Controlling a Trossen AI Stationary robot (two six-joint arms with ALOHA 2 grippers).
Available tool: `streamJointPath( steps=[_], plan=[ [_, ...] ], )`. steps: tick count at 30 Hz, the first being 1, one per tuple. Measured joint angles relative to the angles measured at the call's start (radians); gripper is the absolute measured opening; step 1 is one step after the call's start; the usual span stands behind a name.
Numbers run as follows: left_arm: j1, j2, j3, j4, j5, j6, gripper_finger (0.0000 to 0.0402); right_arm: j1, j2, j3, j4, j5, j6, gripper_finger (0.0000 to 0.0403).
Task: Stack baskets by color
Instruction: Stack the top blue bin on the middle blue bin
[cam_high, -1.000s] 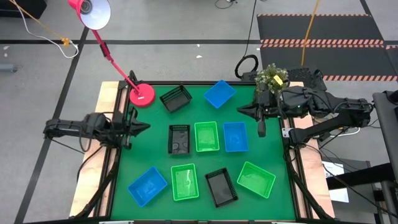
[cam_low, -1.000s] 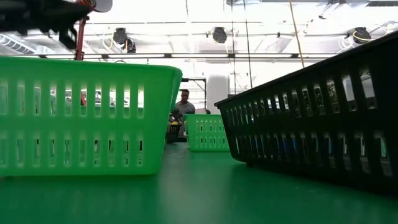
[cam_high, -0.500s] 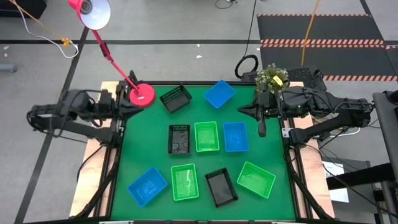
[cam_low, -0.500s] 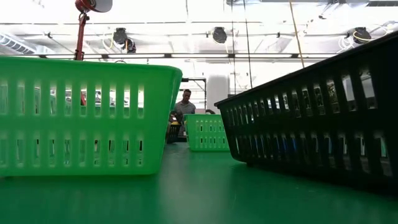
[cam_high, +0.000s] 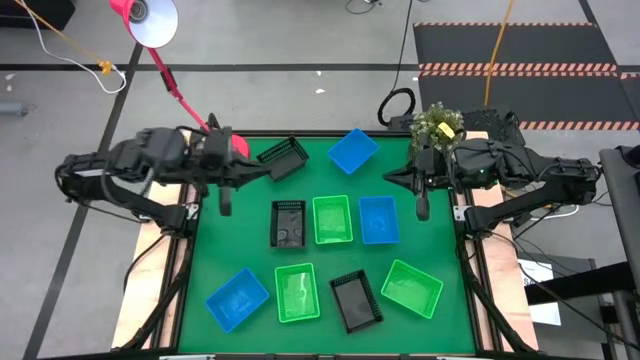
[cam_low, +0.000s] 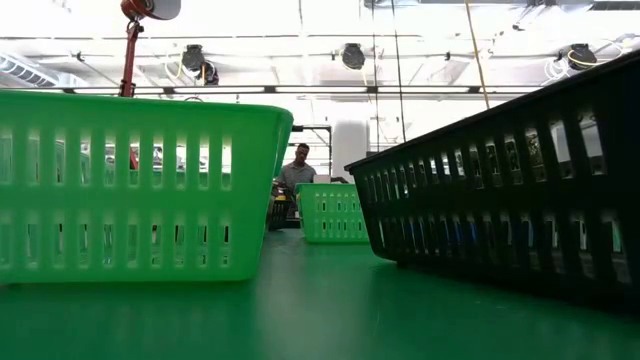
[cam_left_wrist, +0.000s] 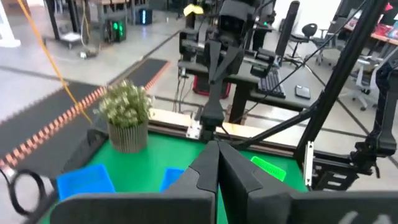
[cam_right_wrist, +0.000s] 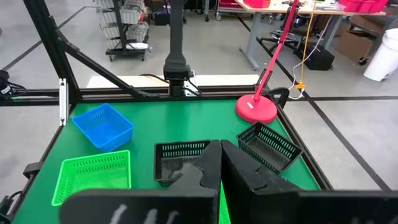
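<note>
Several baskets lie scattered, open side up, on the green table. Black ones (cam_high: 283, 157) (cam_high: 288, 222) (cam_high: 356, 301), blue ones (cam_high: 353, 150) (cam_high: 378, 219) (cam_high: 238, 298) and green ones (cam_high: 332, 219) (cam_high: 297, 292) (cam_high: 411, 288) each rest on their own base, none stacked. My left gripper (cam_high: 266, 170) (cam_left_wrist: 217, 157) hangs shut, high over the far left of the table, near the far black basket. My right gripper (cam_high: 388, 177) (cam_right_wrist: 219, 155) hangs shut, high over the table's right side. Neither holds anything.
A pink lamp base (cam_high: 228, 152) stands at the far left corner, its stem slanting up and away. A potted plant (cam_high: 438, 124) sits at the far right corner. In the low view a green basket (cam_low: 130, 185) and a black basket (cam_low: 520, 180) stand close; a person (cam_low: 297, 170) sits beyond the table.
My left gripper has risen from low by the table's left edge, swung toward the far edge, then reached out over the table's far left. It has tipped up closer to level, stayed shut, and left the low view. The baskets have not moved.
</note>
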Motion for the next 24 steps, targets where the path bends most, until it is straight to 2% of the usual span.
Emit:
streamJointPath(
  steps=[4,8,16,20,24],
  plan=[
    [-0.006,0.066,-0.007,-0.002,-0.006,-0.083,0.0012,0.000,0.000,0.000,-0.002,0.000,0.000,0.0000],
    [-0.014,0.125,-0.008,0.000,-0.011,-0.099,0.0003,0.000,0.000,0.000,-0.019,0.003,0.009,0.0000],
    [-0.014,0.170,-0.008,-0.002,-0.011,-0.131,0.0024,-0.059,0.041,0.000,-0.014,0.029,0.131,0.0000],
    [-0.015,0.152,-0.008,-0.001,-0.010,-0.130,0.0023,-0.092,0.089,-0.001,0.101,-0.026,0.179,0.0000],
    [-0.017,0.101,-0.008,-0.013,-0.011,-0.067,0.0007,-0.133,0.146,-0.001,0.246,-0.032,0.257,0.0000]
  ],
)
